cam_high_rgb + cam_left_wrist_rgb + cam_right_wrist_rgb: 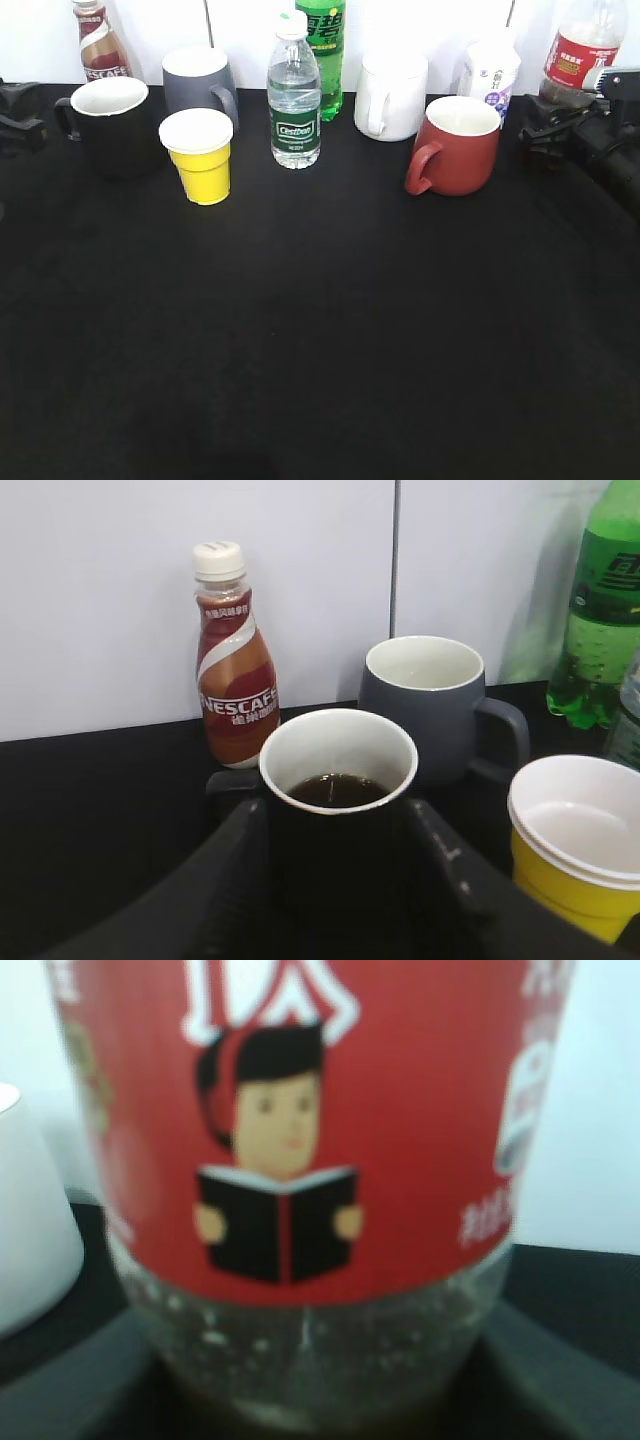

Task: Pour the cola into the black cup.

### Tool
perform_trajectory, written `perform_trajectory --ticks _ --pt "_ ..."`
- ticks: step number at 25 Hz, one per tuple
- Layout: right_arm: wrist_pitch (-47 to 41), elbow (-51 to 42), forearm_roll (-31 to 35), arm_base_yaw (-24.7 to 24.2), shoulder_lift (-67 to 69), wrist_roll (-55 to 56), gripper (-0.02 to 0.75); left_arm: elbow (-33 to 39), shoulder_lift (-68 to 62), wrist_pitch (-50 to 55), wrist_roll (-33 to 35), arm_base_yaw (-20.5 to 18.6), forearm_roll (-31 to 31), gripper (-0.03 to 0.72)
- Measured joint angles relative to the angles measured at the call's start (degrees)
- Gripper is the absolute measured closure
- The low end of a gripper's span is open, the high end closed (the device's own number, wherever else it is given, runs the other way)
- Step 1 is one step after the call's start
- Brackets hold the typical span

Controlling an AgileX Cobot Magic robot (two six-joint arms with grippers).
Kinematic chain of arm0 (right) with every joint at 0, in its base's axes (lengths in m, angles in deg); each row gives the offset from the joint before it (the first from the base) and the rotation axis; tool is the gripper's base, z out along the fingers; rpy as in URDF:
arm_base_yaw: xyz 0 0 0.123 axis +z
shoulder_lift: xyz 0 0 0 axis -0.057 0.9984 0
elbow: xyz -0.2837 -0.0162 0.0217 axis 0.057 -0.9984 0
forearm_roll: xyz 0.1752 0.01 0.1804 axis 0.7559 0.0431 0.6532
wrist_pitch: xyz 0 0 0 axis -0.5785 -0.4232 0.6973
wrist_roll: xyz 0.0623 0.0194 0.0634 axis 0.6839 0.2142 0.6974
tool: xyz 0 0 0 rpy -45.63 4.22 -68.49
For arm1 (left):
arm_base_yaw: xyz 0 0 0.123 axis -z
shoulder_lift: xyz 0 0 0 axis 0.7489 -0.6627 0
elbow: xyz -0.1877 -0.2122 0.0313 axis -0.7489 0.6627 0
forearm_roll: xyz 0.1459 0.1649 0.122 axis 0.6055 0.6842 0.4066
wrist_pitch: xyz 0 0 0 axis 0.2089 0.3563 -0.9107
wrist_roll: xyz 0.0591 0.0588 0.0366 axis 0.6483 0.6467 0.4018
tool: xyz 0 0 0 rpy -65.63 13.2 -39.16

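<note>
The black cup (pixel 110 125) stands at the back left with its handle to the left. In the left wrist view the cup (pixel 340 855) holds dark cola at the bottom of its white inside. My left gripper (pixel 332 825) is part open and does not grip the cup; in the exterior view it (pixel 30 118) shows at the left edge. The cola bottle (pixel 580 50) stands upright at the back right, with only a little dark drink in its base. My right gripper (pixel 565 110) is open round its lower part. The bottle's red label (pixel 300 1110) fills the right wrist view, between the jaws (pixel 315 1400).
A Nescafe bottle (pixel 98 42), grey mug (pixel 198 82), yellow cup (pixel 200 155), water bottle (pixel 294 95), green soda bottle (pixel 322 55), white mug (pixel 390 95), red mug (pixel 457 145) and white carton (pixel 490 70) line the back. Black cloth (pixel 320 340) covers the table in front.
</note>
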Motion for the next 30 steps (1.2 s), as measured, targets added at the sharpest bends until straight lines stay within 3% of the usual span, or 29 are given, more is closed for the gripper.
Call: perform_trajectory --ticks 3,7,8,9,10,12,14,17,19,21,25,30 --pt "-0.39 -2.97 0.03 0.0 -1.18 0.0 0.102 0.0 0.0 0.0 0.0 0.0 0.0 0.356" --pt "-6.88 -10.34 1.3 -0.07 -9.58 0.0 0.087 0.06 0.18 5.72 0.0 0.19 -0.04 0.356" --pt "-13.39 -12.03 1.01 -0.07 -12.9 0.1 0.087 0.06 1.07 10.29 0.0 1.17 -0.3 0.354" --pt "-27.63 -12.48 -3.79 -0.07 -19.88 3.44 0.092 -2.03 2.89 21.64 0.0 3.28 -0.98 0.335" --pt "-32.25 -12.41 -6.37 -0.07 -21.98 6.51 0.095 -3.25 3.45 26.34 0.0 3.94 -1.44 0.326" --pt "-55.65 -12.14 -22.81 0.53 -30.76 24.35 0.122 -8.54 4.49 46.39 0.0 5.2 -3.3 0.311" --pt "-75.15 -12.08 -25.64 4.41 -37.2 28.27 0.153 -13.14 4.48 64.07 0.0 5.27 -3.3 0.307" --pt "-95.4 -8.74 -9.4 12.07 -40.24 14.28 0.169 -15.32 6.35 76.36 0.0 5.27 -5.33 0.307" --pt "-108.33 -5.83 5.66 14.05 -42.89 0.58 0.172 -15.32 12.48 82.19 0.0 5.45 -5.76 0.307" --pt "-114.12 -5.4 15.45 14.38 -50.56 -4.95 0.172 -15.32 21.55 87.84 0.0 5.45 -5.42 0.305" --pt "-122.76 -7.85 16.95 14.42 -75.91 -6.91 0.172 -15.32 43.69 98.75 0.0 5.45 -5.82 0.304" --pt "-126.44 -20.53 17.0 14.49 -112.51 -7.19 0.172 -15.32 63.27 103.83 0.0 5.46 -6.13 0.304"
